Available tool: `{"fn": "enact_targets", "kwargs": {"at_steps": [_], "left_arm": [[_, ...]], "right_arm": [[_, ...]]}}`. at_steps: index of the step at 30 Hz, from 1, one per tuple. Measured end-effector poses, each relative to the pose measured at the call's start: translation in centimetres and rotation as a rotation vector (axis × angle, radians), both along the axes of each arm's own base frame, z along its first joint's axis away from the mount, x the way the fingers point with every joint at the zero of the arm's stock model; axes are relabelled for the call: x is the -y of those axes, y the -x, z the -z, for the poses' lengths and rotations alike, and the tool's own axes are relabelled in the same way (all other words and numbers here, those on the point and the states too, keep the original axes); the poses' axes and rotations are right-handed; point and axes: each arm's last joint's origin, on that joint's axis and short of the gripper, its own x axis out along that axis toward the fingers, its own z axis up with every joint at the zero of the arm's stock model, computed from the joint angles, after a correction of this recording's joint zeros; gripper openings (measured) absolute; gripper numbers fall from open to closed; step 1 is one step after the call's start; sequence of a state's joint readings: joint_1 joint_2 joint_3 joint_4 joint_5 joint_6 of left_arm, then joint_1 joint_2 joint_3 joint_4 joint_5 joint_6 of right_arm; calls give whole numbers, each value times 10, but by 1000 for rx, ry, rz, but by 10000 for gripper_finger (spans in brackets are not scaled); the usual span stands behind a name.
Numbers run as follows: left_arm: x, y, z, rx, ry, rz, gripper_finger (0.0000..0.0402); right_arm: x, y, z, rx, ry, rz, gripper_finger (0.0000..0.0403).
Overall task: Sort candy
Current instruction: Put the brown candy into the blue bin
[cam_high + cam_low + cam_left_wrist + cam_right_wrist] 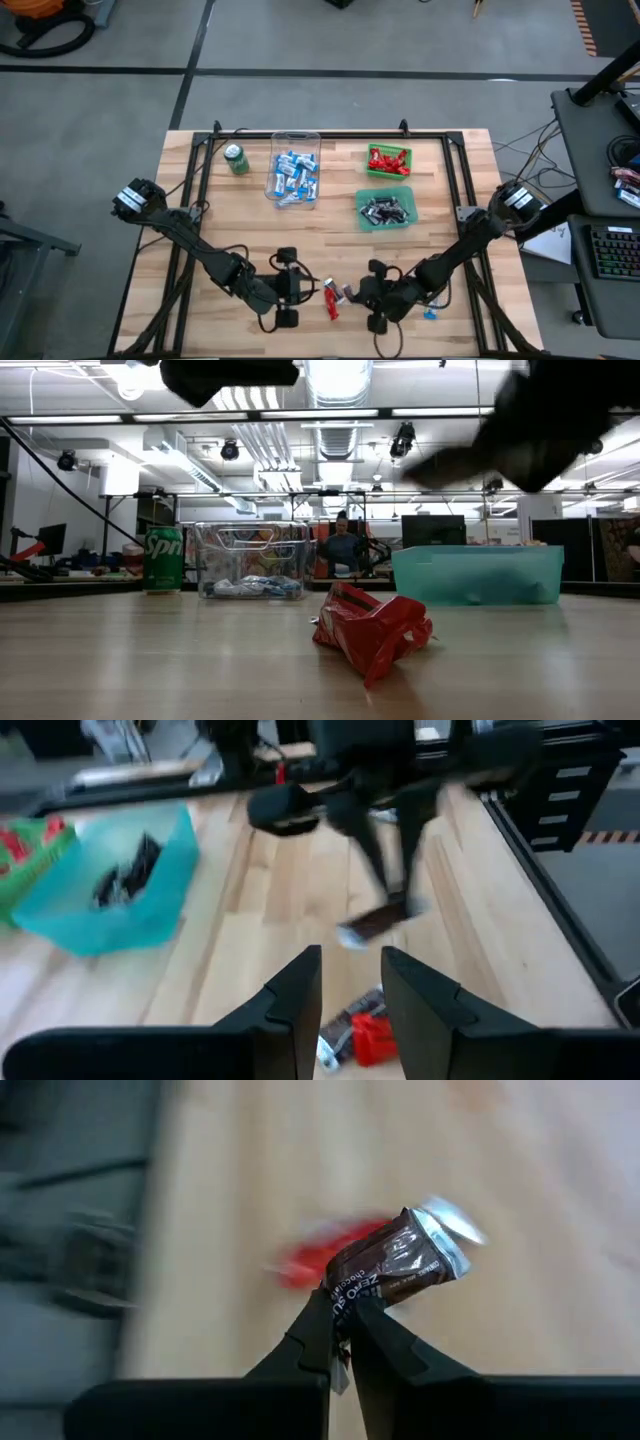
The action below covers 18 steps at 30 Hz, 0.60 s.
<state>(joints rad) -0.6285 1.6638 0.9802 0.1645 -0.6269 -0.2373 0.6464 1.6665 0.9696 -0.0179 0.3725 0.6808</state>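
My right gripper (340,1330) is shut on a black-and-silver candy bar (395,1265) near the table's near edge; it also shows in the left wrist view (385,915). A red candy (331,300) lies flat on the wood between the two grippers (372,628), and another black-and-silver bar (340,1028) lies beside it. A blue candy (430,313) lies to the right of the right arm. My left gripper (350,990) is open and stands just left of the red candy, touching nothing. My right gripper pinches the black-and-silver bar by one end (345,1295) between its two fingertips. The fingers (372,860) point down from above. The rest of the bar, with its silver crimped end (450,1230), sticks out past the fingertips and looks lifted off the wood.
At the far side stand a clear bin of blue-and-white candies (295,170), a green tray of red candies (388,160) and a teal tray of black-and-silver candies (386,208). A green soda can (236,158) stands left of the bin. Bare wood lies mid-table.
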Motion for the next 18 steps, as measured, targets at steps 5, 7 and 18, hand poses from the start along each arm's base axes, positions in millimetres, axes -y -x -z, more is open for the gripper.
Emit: {"fn": "enact_targets", "kwargs": {"at_steps": [5,7,18], "left_arm": [[4,-3,-9,72,-76,107,110],[7,-5,-12,108,-96,178,125],[27,-25,14,249,-163,365,210]], "right_arm": [[-9,-9,-26,166,-174,-173,13],[-10,-13,-34,221,-244,-231,13],[-7,-22,-49,350,-349,-295,13]]}}
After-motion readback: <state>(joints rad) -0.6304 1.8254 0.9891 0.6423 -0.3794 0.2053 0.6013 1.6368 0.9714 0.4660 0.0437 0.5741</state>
